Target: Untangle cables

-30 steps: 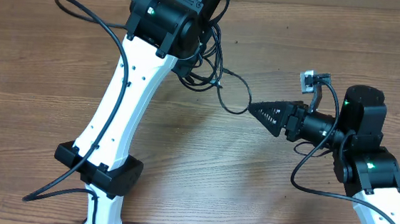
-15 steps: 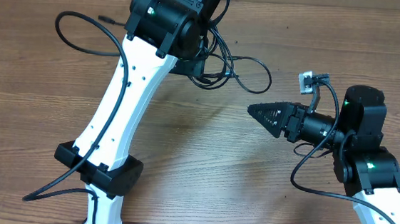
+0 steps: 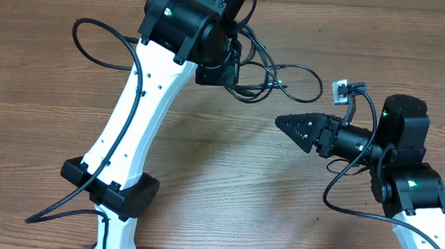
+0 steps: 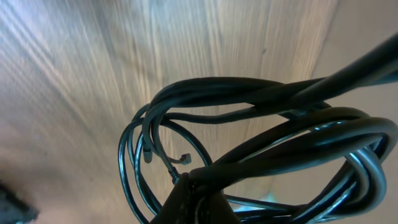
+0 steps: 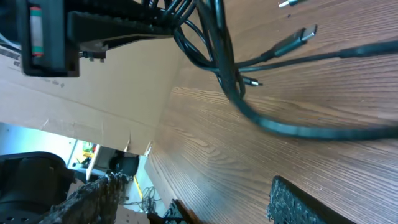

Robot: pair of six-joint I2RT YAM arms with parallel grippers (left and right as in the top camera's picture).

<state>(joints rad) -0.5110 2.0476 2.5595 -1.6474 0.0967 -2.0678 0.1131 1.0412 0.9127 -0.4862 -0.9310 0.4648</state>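
The cables (image 3: 294, 73) are a tangle of thin black cords hanging from my left gripper (image 3: 213, 70) near the table's far edge. One loop reaches right, and another strand (image 3: 94, 39) trails left behind the left arm. In the left wrist view the left gripper (image 4: 198, 202) is shut on the cables (image 4: 249, 118), whose loops fill the view above the wood. My right gripper (image 3: 288, 123) points left, just below and right of the bundle, apart from it. In the right wrist view it (image 5: 199, 208) is open and holds nothing, with the cables (image 5: 225, 71) and a plug tip (image 5: 300, 37) ahead.
The wooden table (image 3: 233, 197) carries both arms. Brown cardboard (image 5: 118, 93) stands beyond the table's far edge. A small grey fitting (image 3: 343, 89) sticks up from the right arm, and each arm's own thicker black wire (image 3: 344, 199) hangs beside it.
The left gripper has carried the bundle right. Its right-hand loop has swung from near the right fingertips to farther back. The left trailing strand has shifted. The right arm has stayed put.
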